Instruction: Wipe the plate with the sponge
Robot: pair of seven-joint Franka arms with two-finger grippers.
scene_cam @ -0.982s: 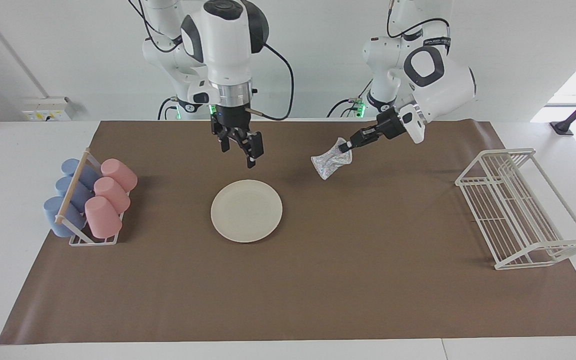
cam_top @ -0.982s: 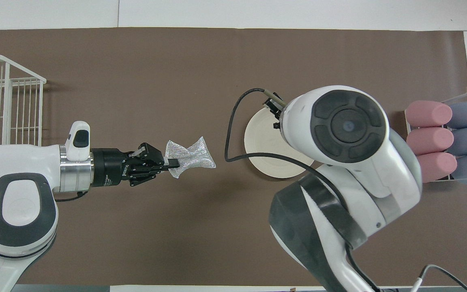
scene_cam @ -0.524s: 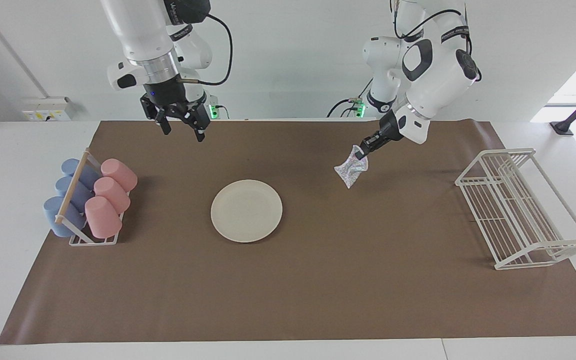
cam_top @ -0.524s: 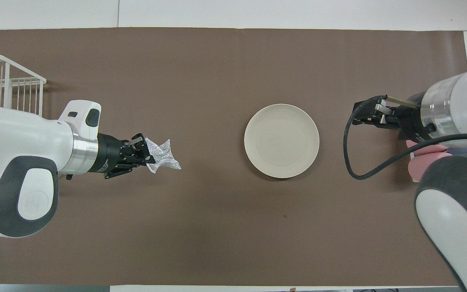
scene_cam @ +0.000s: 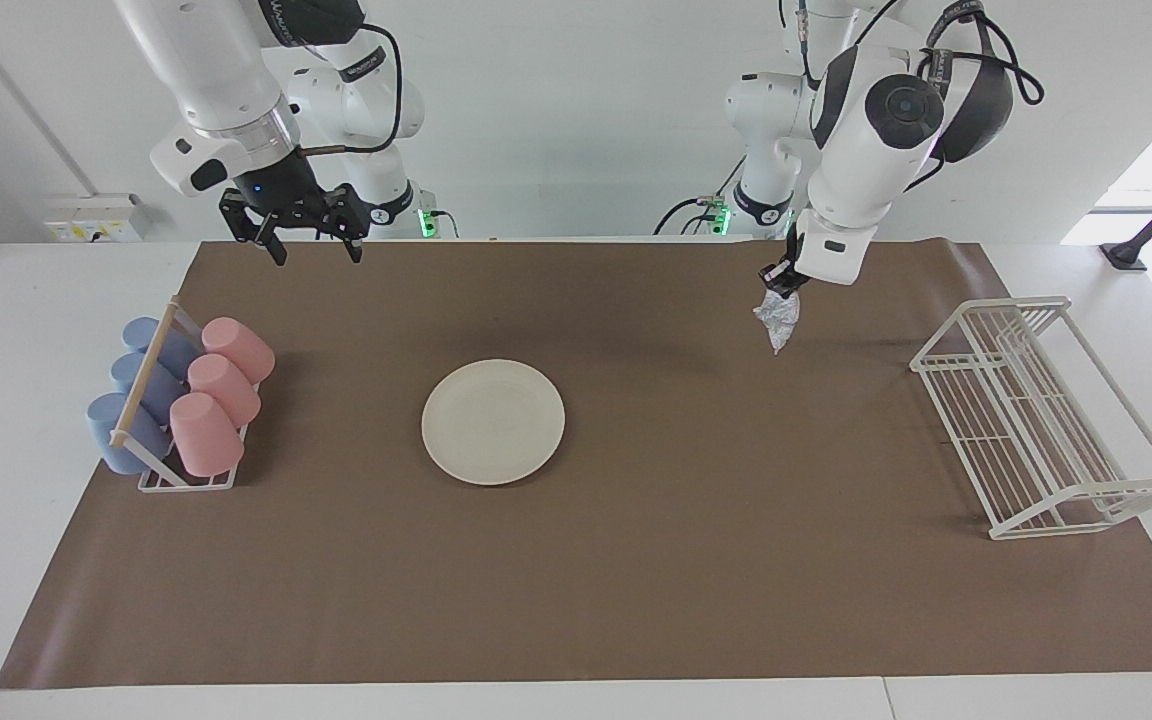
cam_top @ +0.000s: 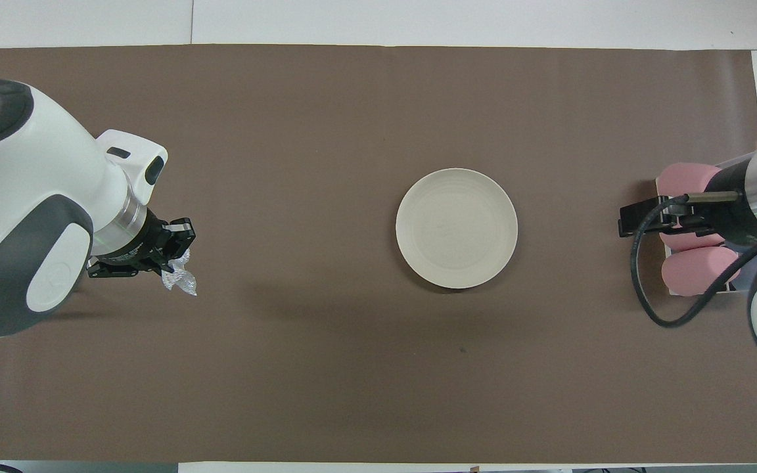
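Observation:
The cream-white plate [scene_cam: 493, 422] [cam_top: 457, 228] lies flat in the middle of the brown mat, with nothing on or over it. The silvery sponge [scene_cam: 776, 320] [cam_top: 179, 281] hangs crumpled in the air, with my left gripper [scene_cam: 782, 284] [cam_top: 169, 265] shut on its top. It is over the mat between the plate and the wire rack. My right gripper [scene_cam: 311, 248] [cam_top: 624, 220] is open and empty, raised over the mat's edge near the cup rack and pointing down.
A rack of pink and blue cups [scene_cam: 176, 400] [cam_top: 690, 226] lies at the right arm's end of the mat. A white wire dish rack [scene_cam: 1036, 420] stands at the left arm's end; my left arm hides it in the overhead view.
My right gripper rose from above the plate and swung away toward the cup rack. My left gripper carried the sponge away from the plate toward the wire rack; the sponge now hangs straight down.

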